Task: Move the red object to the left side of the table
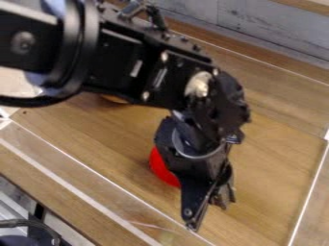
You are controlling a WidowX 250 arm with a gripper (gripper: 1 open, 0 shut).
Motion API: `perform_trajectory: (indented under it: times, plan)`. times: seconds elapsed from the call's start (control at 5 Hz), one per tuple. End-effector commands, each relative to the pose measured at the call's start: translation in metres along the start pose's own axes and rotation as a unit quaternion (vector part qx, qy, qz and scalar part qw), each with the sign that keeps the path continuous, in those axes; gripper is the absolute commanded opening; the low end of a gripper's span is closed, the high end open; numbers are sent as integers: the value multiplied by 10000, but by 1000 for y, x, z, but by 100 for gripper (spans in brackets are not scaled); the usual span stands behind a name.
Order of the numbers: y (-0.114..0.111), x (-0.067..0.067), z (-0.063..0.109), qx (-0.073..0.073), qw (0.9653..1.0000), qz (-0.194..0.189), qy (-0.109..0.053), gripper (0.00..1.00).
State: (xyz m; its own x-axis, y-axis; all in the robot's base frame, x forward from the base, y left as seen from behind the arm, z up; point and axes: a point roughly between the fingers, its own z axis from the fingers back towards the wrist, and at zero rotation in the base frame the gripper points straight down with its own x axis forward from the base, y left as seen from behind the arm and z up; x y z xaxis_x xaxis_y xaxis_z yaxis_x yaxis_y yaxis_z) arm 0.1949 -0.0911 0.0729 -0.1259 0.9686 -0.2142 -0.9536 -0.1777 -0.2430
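Observation:
The red object [160, 162] sits on the brown wooden table [276, 144] near the front middle. Only its left part shows, because the black arm's wrist covers the rest. My gripper [202, 206] points down just right of and in front of it. The fingers look drawn together close to the tabletop. Blur and the arm's bulk hide whether they touch or hold the red object.
A low clear acrylic wall [77, 181] runs along the table's front-left edge, and another [306, 197] stands on the right. The bulky black arm [115, 58] spans the upper left and hides whatever lies behind it.

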Motion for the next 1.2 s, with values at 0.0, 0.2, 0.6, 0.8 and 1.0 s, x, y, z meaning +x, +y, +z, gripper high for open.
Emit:
perform_trajectory:
  times: [0.0,0.2,0.6,0.8,1.0]
  plan:
    - [-11,0,4,-93,9998,-141,113,0]
    - [-13,4,2,-61,9996,-235,158,0]
    - [-20,-6,5,-71,9997,-141,170,0]
    - [-20,-11,6,-100,9998,42,148,0]
    - [-19,-16,9,-125,9996,229,120,0]
